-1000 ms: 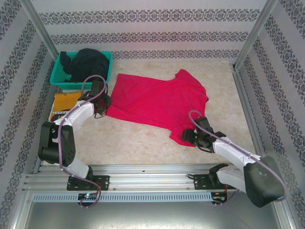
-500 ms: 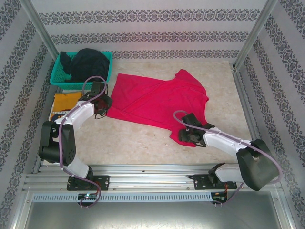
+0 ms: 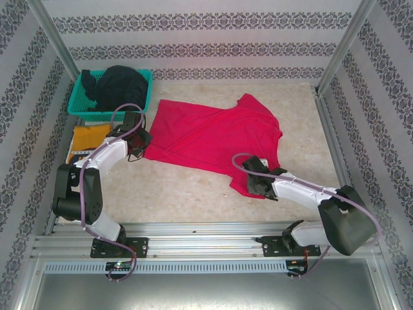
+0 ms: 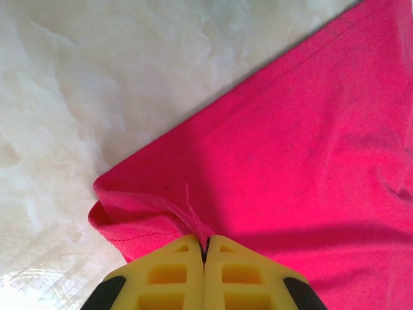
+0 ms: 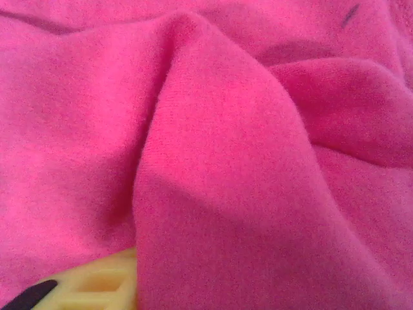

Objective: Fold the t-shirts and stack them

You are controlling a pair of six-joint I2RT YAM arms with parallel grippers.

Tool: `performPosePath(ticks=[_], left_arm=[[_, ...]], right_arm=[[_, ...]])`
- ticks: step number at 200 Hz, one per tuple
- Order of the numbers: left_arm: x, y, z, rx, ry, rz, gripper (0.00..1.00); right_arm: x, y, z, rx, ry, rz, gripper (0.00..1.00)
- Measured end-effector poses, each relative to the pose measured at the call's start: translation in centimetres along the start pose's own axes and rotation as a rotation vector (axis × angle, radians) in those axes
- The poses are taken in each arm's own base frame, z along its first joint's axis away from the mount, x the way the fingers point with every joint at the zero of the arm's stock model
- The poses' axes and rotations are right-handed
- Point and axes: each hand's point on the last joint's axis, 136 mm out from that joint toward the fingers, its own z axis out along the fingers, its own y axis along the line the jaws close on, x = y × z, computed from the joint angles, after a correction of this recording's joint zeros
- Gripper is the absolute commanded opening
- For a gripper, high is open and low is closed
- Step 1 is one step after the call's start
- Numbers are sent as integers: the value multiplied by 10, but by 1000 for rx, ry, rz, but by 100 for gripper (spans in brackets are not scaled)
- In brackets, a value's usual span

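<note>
Pale marbled counter [image 3: 193, 200] carries a soft red shirt [image 3: 213, 135], spread flat mid-counter with shallow creases. Toward the left edge, the left claw [image 4: 205, 240], its yellow ribbed fingers pressed together, pinches the shirt's stitched corner. The right claw [image 3: 253, 184] sits at the near hem under a thick rounded fold, and I cannot tell its grip.

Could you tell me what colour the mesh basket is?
The basket is teal, clearest in the top external view.

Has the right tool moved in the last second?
Yes. The right tool turned almost on the spot over the bright red cloth t-shirt.
</note>
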Motion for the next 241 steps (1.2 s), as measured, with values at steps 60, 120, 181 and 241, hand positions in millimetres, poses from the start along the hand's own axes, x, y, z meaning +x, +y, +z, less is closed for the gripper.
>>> performPosePath(ticks=[60,120,181,241], left_arm=[[-1,2,1,-3,-1,-3,0],[-1,2,1,-2,-3,-5,0],[-2,1,0,1,-4,-5,0],[-6,-7,-3,23,-8,1,0]], right_arm=[[-5,4,-2,-5,-4,15,0],[-16,2,-48,-150,-124,158,0],[-20,2,-100,-419,-252,445,0],[27,-3,-64,-470,-144,729,0]])
